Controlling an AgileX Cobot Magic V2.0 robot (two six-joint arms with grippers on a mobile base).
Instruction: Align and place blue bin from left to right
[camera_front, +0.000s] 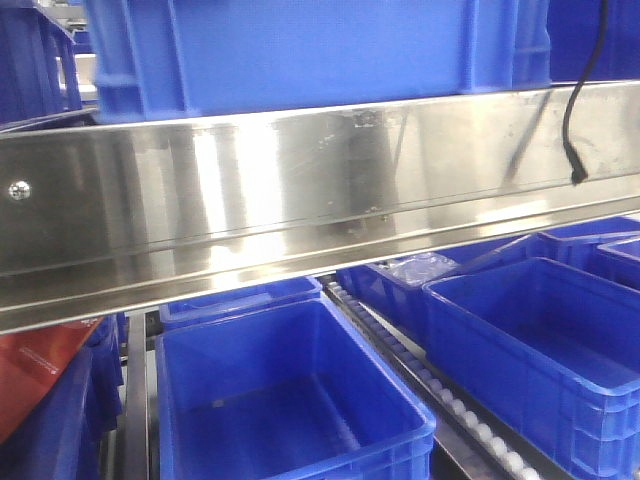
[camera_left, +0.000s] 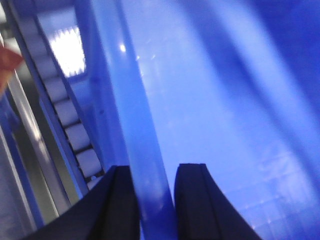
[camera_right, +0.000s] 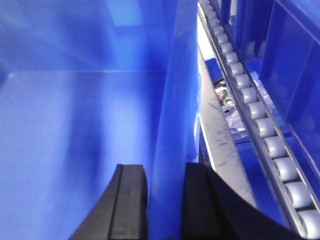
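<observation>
Two end effectors (camera_left: 155, 200) (camera_right: 165, 200) astride blue bin (camera_left: 225, 100) rims

we see a wide stainless steel beam (camera_front: 300, 190) crossing the front view, slightly tilted, glare and smeared reflections on it, a screw head (camera_front: 18, 189) at its left end. a black cable (camera_front: 580, 110) hangs down over its right part. below it, roller rails (camera_front: 450, 400) with white wheels run between rows of deeper-blue crates (camera_front: 560, 340). one crate further back holds a clear plastic bag (camera_front: 425, 268). a red-orange surface (camera_front: 35, 370) shows at lower left. in the right wrist view we see a roller track (camera_right: 265, 125) and a grey metal strip (camera_right: 220, 135) beside it. lighting is bright, indoor.
</observation>
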